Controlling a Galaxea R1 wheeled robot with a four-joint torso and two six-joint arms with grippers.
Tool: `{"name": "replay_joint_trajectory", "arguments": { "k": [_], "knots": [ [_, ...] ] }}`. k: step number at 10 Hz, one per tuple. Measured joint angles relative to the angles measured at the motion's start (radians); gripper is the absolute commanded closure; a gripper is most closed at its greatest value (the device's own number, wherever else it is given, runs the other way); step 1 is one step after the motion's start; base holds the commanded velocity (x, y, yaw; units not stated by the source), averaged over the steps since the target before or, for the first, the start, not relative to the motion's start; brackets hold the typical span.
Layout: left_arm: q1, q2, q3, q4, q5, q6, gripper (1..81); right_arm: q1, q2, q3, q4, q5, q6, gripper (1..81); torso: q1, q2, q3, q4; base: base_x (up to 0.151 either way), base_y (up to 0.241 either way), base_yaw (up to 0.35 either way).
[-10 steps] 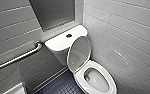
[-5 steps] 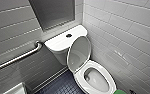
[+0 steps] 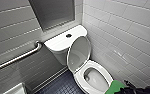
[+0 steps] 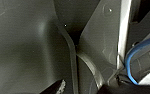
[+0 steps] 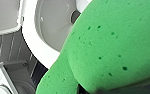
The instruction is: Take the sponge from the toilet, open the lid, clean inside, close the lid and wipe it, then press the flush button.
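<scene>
- Green foam first: the sponge (image 3: 115, 87) is being gripped by the right tool (image 3: 126, 88). The tool is clamping its rear part, so the broad soft face is jutting forward, free for scrubbing.
- Sponge is hanging in the air, resting on no surface, at the front rim of the seat ring (image 3: 104, 68). Beyond its green bulk, the right wrist camera is looking into the bowl (image 5: 53, 25).
- Lid (image 3: 78, 53) is standing raised, leaning back toward the tank, which is leaving the bowl exposed. Judging the opening step done and the inside cleaning in hand.
- Flush button (image 3: 68, 35) is sitting in the middle of the tank cover (image 3: 57, 43), behind the lid and well apart from the tool.
- Grab bar (image 3: 18, 58) is running along the side wall, away from the work.
</scene>
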Motion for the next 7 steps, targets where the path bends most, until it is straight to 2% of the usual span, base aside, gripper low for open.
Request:
{"name": "replay_joint_trajectory", "arguments": {
  "k": [2,4,6,7],
  "knots": [
    [0.000,0.000,0.000,0.000,0.000,0.000,1.0,0.046,0.099,-0.041,-0.001,-0.037,0.000,81.1,0.000,0.000,0.000,0.000,0.000,0.000,0.000],
    [-0.003,0.000,0.000,0.001,0.007,0.000,1.0,0.047,0.115,-0.076,-0.002,-0.053,0.000,81.1,0.000,0.000,0.000,0.000,0.000,0.000,0.000],
    [-0.003,0.000,0.000,0.001,0.008,0.000,1.0,-0.024,0.092,-0.091,-0.004,-0.027,0.000,81.1,0.000,0.000,0.000,0.000,0.000,0.000,0.000],
    [-0.003,0.000,0.000,0.002,0.009,0.000,1.0,-0.067,0.078,-0.088,-0.004,0.019,0.000,81.1,0.000,0.000,0.000,0.000,0.000,0.000,0.000]
  ]
}}
